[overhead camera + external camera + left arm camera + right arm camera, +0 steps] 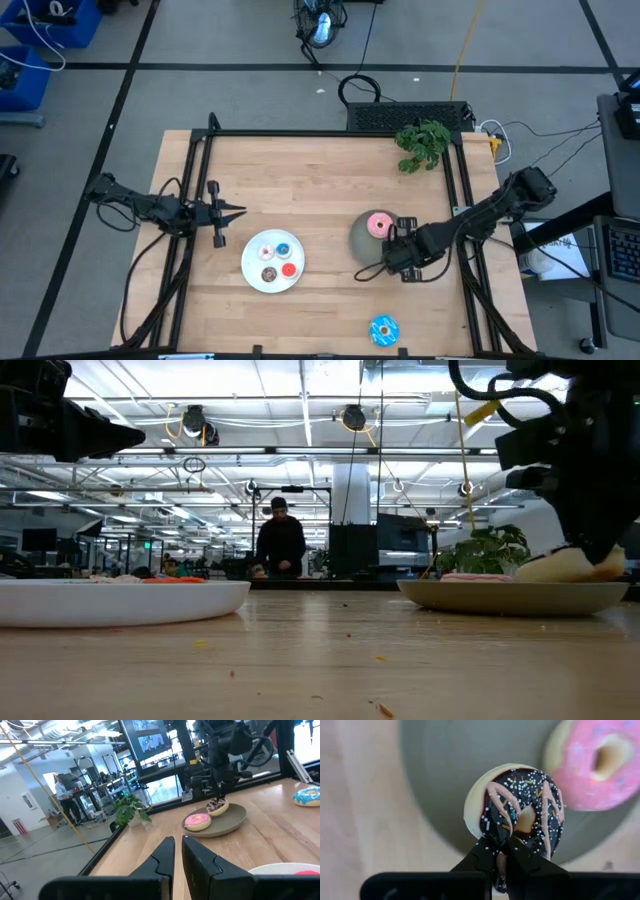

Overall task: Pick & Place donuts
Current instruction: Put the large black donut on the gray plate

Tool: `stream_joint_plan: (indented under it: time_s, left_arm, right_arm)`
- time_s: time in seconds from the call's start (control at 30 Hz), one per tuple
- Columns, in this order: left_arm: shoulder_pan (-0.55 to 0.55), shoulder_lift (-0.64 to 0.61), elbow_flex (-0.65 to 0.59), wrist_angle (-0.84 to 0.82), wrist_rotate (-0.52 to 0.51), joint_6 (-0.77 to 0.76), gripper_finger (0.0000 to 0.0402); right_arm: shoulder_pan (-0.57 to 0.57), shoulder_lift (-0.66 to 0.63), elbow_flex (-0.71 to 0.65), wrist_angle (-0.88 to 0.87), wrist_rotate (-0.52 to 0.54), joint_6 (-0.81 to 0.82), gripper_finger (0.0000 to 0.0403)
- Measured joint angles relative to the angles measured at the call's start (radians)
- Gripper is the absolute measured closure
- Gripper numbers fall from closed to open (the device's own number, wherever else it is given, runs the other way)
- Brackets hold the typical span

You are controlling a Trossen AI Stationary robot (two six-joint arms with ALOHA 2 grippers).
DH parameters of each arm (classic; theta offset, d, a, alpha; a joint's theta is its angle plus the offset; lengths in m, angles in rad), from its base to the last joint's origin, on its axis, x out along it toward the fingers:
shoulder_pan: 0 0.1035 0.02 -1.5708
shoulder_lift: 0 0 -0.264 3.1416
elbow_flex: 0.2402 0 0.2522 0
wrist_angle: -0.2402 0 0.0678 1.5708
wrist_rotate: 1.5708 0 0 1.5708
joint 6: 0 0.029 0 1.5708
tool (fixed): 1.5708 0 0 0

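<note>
Right gripper (502, 851) clamped glossy drizzled chocolate donut (520, 807) over matte grey plate (445, 765); left gripper (178, 851) pinched together, empty.

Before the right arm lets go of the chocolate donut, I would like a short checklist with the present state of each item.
1. Right tool shut on the chocolate donut: ok.
2. Donut is above the grey plate: ok.
3. Donut resting on the plate: cannot tell.
4. Pink donut lies beside it, not under it: ok.
5. Left tool shut, waiting beyond the white plate, out of the way: ok.
6. Blue-sprinkled donut on a plate: not ok, it lies on the table.
</note>
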Motion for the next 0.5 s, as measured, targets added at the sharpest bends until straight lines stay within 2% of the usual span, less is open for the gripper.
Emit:
stream_joint_plan:
  time_s: [0.3, 0.5]
  left_arm:
    - [0.0, 0.0, 0.0, -0.002, -0.001, 0.0, 0.036]
    - [0.0, 0.0, 0.0, -0.002, -0.002, 0.0, 0.036]
  right_arm:
    - [-0.006, 0.0, 0.0, 0.027, -0.057, 0.003, 0.0381]
    - [-0.018, 0.001, 0.0, 0.025, -0.082, 0.038, 0.0305]
